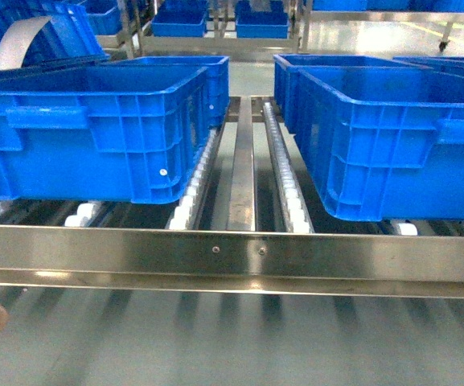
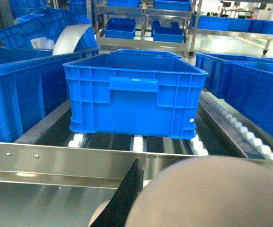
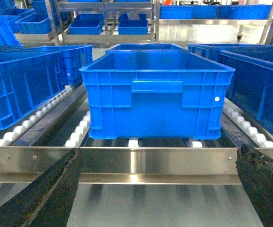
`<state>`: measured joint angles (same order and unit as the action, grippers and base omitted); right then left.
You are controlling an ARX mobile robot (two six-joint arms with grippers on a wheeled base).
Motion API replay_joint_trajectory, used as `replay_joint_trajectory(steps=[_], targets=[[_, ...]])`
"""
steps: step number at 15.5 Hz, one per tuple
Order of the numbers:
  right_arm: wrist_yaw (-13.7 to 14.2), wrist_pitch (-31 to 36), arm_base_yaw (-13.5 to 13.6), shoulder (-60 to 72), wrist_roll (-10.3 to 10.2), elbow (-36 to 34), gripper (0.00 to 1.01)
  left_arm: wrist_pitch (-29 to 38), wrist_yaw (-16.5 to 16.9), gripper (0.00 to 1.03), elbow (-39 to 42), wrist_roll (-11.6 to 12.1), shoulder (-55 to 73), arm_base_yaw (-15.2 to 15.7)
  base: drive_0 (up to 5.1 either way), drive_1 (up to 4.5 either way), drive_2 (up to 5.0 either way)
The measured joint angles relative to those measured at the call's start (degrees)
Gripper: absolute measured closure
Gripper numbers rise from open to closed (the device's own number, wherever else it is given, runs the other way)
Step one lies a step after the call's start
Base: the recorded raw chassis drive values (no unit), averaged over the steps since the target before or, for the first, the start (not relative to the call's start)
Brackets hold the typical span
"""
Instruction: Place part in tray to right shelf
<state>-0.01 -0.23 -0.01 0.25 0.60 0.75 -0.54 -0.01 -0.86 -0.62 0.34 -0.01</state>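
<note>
Facing: right shelf (image 3: 136, 161), its riveted front rail just ahead of the right tool (image 3: 157, 189)
Right tool: fingers (image 3: 46, 194) spread wide, nothing between them
Left tool: one dark finger (image 2: 127, 194) beside a pale object (image 2: 212, 194); nearly closed, probably holding it
Pale object: close under the left wrist camera
Part: whether the pale object is it cannot be told
Crates: blue crate (image 3: 155, 94) on white rollers (image 3: 79, 132) beyond the rail

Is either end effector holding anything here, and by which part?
Right end effector: open, empty. A pale object lies against the left end effector's finger and is probably held, but the place of the hold is hidden.
</note>
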Motion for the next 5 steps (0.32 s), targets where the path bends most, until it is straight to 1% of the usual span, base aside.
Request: replay_joint_trajectory(steps=[5], targets=[[0.0, 0.0, 0.0, 0.0, 0.0, 0.0, 0.03, 0.0, 0.0, 0.90, 0.0, 0.0, 0.0, 0.0, 0.0, 0.00, 0.0]])
